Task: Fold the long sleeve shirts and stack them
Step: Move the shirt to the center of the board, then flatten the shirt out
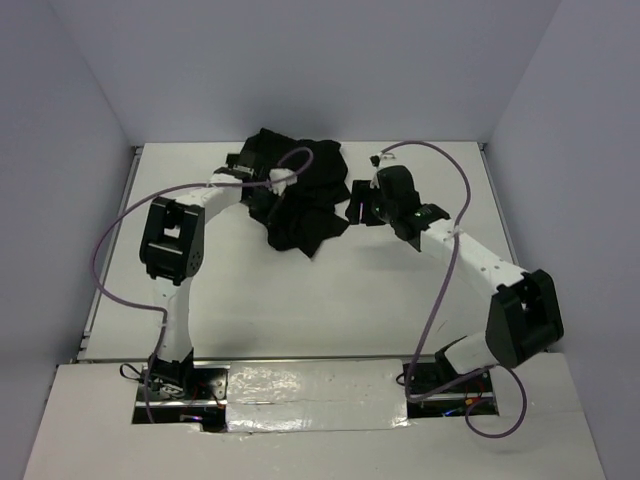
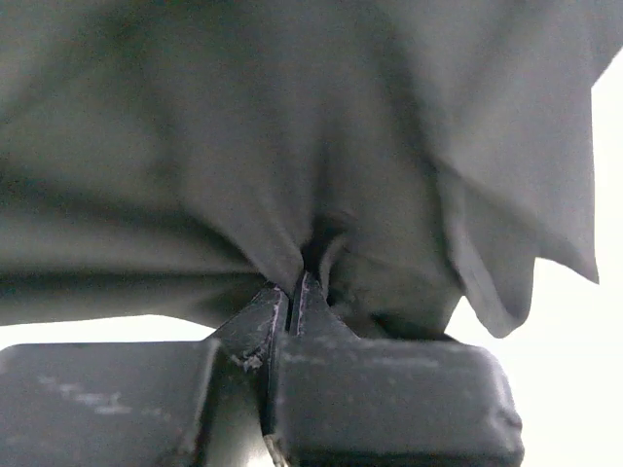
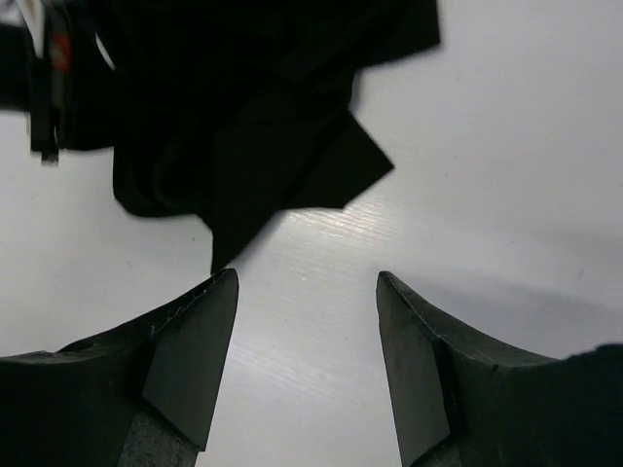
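The black long sleeve shirt (image 1: 305, 195) lies crumpled in a heap at the far middle of the white table (image 1: 300, 290). My left gripper (image 1: 266, 200) reaches into the heap's left side. In the left wrist view its jaws (image 2: 295, 284) are pressed together, pinching a fold of the dark shirt (image 2: 292, 126), which hangs over them. My right gripper (image 1: 357, 204) sits just right of the heap. In the right wrist view it (image 3: 307, 280) stands open over bare table, nothing between the fingers, with a pointed corner of the shirt (image 3: 243, 117) just beyond the left finger.
Grey walls close in the table on the left, far and right sides. Purple cables (image 1: 120, 225) loop off both arms. Part of the left arm (image 3: 44, 88) shows at the top left of the right wrist view. A white ledge (image 1: 310, 420) runs along the near edge.
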`<state>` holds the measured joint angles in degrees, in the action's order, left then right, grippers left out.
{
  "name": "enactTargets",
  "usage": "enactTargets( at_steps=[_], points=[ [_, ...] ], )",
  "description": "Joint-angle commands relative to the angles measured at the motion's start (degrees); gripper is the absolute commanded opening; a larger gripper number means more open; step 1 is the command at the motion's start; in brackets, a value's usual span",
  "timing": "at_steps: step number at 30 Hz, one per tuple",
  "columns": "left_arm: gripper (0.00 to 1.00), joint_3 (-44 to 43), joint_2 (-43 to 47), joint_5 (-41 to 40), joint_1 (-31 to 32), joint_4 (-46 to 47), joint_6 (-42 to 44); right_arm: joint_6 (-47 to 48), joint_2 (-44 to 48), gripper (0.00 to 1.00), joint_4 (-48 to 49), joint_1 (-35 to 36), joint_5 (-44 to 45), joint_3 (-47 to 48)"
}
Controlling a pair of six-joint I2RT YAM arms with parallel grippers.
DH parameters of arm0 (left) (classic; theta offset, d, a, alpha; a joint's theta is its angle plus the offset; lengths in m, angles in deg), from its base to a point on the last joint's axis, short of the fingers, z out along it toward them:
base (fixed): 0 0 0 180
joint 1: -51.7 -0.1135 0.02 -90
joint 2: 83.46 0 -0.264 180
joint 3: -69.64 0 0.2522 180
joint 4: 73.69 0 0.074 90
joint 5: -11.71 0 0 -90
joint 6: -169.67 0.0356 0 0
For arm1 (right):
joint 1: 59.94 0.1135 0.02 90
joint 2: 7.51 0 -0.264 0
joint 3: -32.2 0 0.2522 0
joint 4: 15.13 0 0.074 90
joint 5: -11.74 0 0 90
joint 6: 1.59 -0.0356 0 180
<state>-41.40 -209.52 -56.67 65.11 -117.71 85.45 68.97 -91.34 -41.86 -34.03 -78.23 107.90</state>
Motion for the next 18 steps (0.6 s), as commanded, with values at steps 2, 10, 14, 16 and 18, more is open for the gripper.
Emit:
enactTargets(
  at_steps=[2, 10, 14, 16, 18],
  points=[
    [0.00, 13.99, 16.75, 12.71, 6.45, -17.95, 31.59, 6.94, 9.28, 0.66, 2.43, 1.68, 0.23, -2.16],
    [0.94, 26.10, 39.40, 9.28, 4.37, -31.62, 55.68, 14.00, 17.82, 0.65, 6.45, 2.39, -7.84, -5.33],
    [0.94, 17.47, 34.50, 35.98, -20.83, -24.79, 33.48, 13.03, 13.98, 0.63, 8.93, 4.93, -9.89, -5.69],
    [0.99, 19.48, 33.17, 37.53, -30.44, -9.52, 9.41, 14.34, 10.81, 0.58, 8.32, 10.36, -8.74, -3.93],
    [0.95, 22.11, 32.46, 26.40, -31.60, -3.87, 1.89, 17.57, 4.14, 0.59, 6.74, 17.89, -5.07, 1.24]
  ],
)
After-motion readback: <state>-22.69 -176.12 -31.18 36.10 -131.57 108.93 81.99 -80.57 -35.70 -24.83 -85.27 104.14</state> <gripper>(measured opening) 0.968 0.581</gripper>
